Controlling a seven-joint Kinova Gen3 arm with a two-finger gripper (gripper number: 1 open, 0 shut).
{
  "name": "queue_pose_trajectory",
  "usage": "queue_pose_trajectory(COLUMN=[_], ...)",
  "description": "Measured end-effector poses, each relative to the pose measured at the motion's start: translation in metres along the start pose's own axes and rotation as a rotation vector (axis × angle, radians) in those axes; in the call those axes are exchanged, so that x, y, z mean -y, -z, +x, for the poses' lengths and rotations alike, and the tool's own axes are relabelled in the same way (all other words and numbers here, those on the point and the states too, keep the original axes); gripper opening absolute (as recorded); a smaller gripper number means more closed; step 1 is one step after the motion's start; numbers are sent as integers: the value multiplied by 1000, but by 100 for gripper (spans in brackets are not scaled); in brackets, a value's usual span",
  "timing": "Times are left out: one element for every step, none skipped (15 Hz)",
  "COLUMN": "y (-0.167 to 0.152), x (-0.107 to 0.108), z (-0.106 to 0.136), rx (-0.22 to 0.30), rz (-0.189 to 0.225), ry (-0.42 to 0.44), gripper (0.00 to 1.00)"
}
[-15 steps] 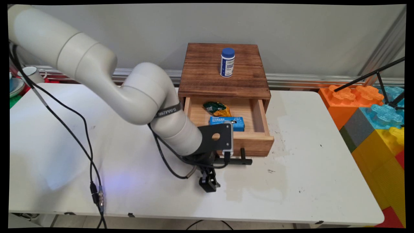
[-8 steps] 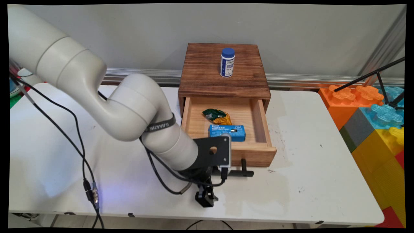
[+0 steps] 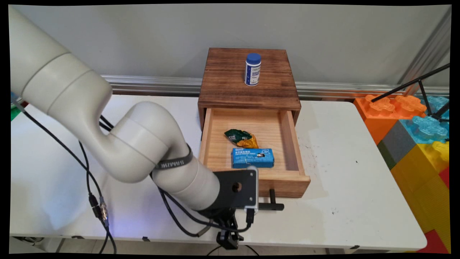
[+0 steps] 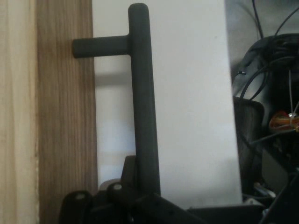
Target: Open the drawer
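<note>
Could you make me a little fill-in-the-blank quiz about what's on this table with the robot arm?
1. The bottle on top of the wooden cabinet has a ____ cap.
2. The drawer is ____, showing a blue box and a green-and-orange packet inside.
3. The end effector is at the drawer's black ____.
4. The box lies ____ the drawer's front than the packet.

Missing words: blue; open; handle; nearer

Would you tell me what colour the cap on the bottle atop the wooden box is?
Blue; the cap shows best in the main view.
</note>
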Motion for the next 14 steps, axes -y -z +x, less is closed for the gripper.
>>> queue_pose_trajectory(y=[-1, -1, -2, -2, -2, -3, -2, -2, -2, -2, -2, -2, -2, -1], x=[-3, -7, -11, -14, -18, -21, -24, -27, -29, -31, -33, -34, -35, -36], z=[0, 1, 2, 3, 4, 5, 5, 6, 7, 7, 7, 7, 7, 7], rx=[-2, -4, -6, -9, -11, -14, -16, -18, -20, -22, -23, -23, -24, -26], rz=[-1, -2, -3, -4, -6, -7, -9, -10, -12, -13, -14, -14, -13, -12], ry=[-1, -2, -3, -4, -5, -7, -7, -8, -10, -12, -14, -15, -16, -18], gripper=[100, 100, 100, 100, 100, 100, 100, 100, 100, 100, 100, 100, 100, 100])
